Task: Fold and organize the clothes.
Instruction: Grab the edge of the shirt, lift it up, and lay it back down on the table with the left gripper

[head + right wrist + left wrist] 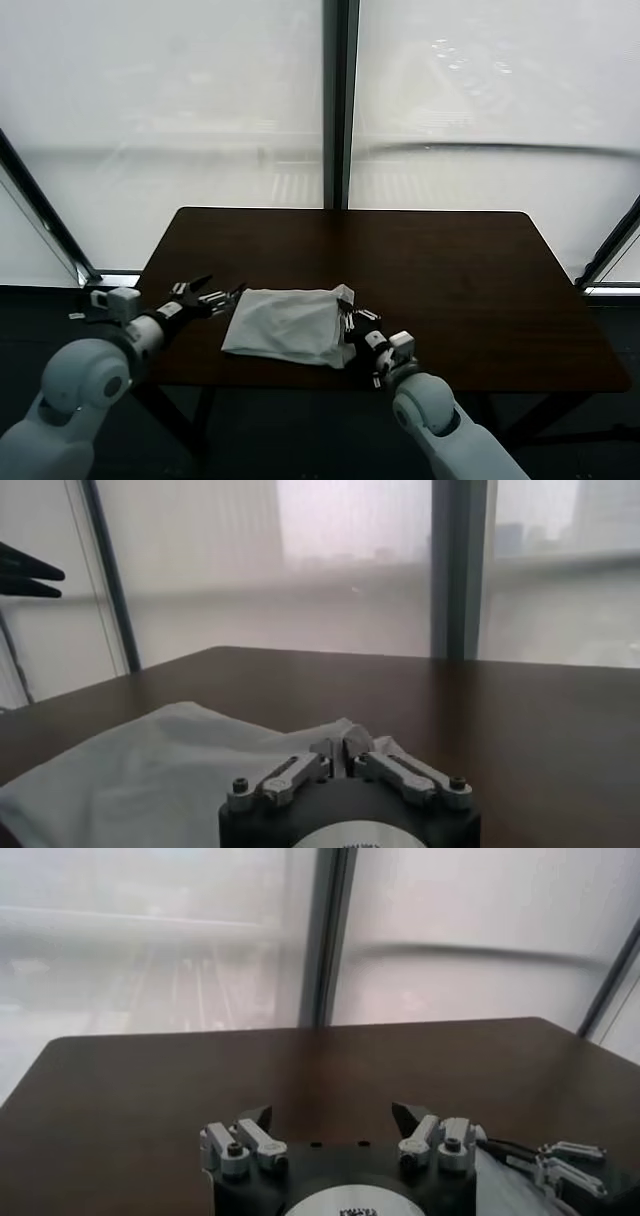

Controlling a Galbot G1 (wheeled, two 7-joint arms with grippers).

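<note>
A folded white T-shirt (287,325) lies on a dark table (450,280), its right edge pinched by the right gripper (347,319), while the left gripper (222,296) sits wide apart beside it.

Left wrist view. The left gripper (330,1116) is held well above a dark brown table (150,1088), its two dark fingertips (256,1116) standing well apart with bare tabletop showing between them. Nothing is lying between the fingers. At the frame's lower right edge, a patch of white cloth, the T-shirt (497,1190), is showing just beside the gripper body. The right gripper (560,1166) is appearing farther off at that same edge, next to the cloth; finger state not resolvable. Frosted window panes (160,938) with a dark mullion (322,938) are filling the background beyond the table's far edge.
</note>
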